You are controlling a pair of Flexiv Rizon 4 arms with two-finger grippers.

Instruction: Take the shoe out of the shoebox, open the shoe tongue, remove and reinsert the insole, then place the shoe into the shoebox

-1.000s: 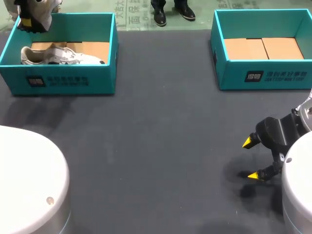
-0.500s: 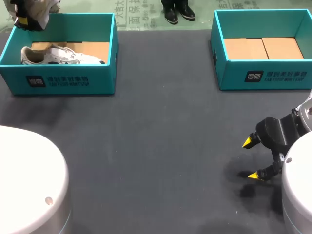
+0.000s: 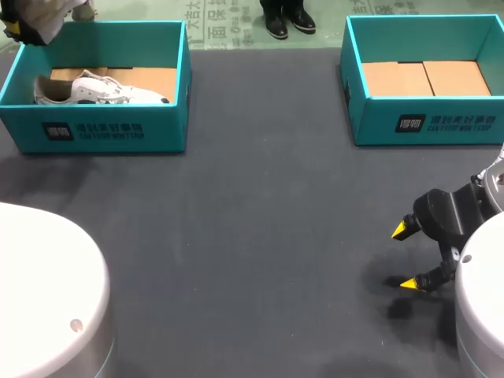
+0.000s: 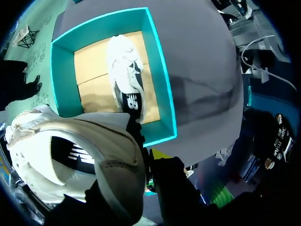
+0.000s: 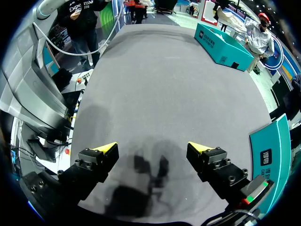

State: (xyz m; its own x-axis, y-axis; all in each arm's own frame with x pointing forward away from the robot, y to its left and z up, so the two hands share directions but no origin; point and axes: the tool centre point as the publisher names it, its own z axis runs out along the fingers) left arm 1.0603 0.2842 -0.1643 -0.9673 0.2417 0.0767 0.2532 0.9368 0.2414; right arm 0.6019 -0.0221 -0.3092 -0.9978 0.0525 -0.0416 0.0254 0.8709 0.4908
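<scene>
My left gripper (image 3: 24, 20) hangs over the far left corner of the left teal shoebox (image 3: 110, 130), shut on a white shoe (image 4: 70, 155) that it holds clear of the box. In the left wrist view this shoe fills the space beside the dark fingers (image 4: 162, 188). Below it, a second white shoe (image 3: 94, 88) with dark side panels (image 4: 126, 75) lies on the cardboard floor of the box (image 4: 162, 89). My right gripper (image 3: 405, 257) stands open low over the mat at the front right, and nothing lies between its yellow tips (image 5: 153, 147).
A second teal shoebox (image 3: 425, 122) sits at the back right, holding only cardboard. The dark grey mat (image 3: 260, 236) stretches between the two boxes and my right gripper. White arm bases fill the front left and front right corners.
My left gripper has carried the held shoe further left and away from the box, toward the head view's top-left corner. The right arm has not moved.
</scene>
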